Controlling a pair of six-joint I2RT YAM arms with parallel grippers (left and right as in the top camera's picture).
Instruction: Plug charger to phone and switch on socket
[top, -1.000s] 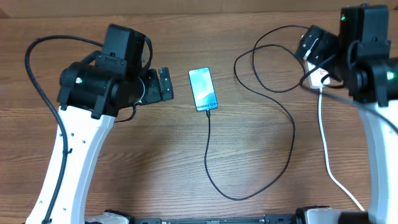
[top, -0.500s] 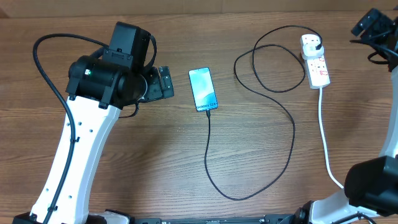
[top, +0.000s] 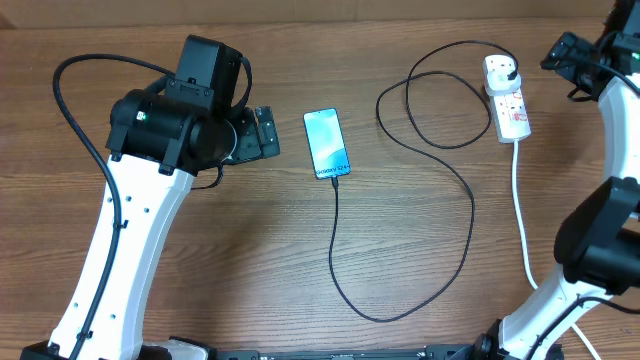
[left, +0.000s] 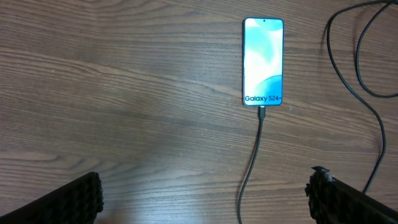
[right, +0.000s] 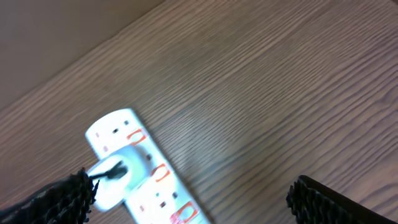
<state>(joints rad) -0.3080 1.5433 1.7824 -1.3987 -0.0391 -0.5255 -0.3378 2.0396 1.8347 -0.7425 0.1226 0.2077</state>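
Observation:
The phone (top: 328, 143) lies face up mid-table, its screen reading "Galaxy S24+"; it also shows in the left wrist view (left: 263, 61). The charger (top: 470, 215), a thin black cable, has its connector in the phone's bottom edge (left: 262, 113). It loops across the table to a plug in the far end of the socket (top: 509, 100). The white socket with red markings shows in the right wrist view (right: 146, 180). My left gripper (top: 266, 134) is open and empty, left of the phone (left: 205, 205). My right gripper (top: 566, 64) is open and empty, just right of the socket (right: 196, 202).
The socket's thick white cord (top: 522, 220) runs down the right side toward the front edge. The left arm's own black cable (top: 70, 120) arcs over the left of the table. A light wall band (right: 56, 37) borders the far table edge.
My right arm left its spot over the socket, swung out to the far right, and has come back a little toward the socket. The left arm shifted slightly, then stayed still.

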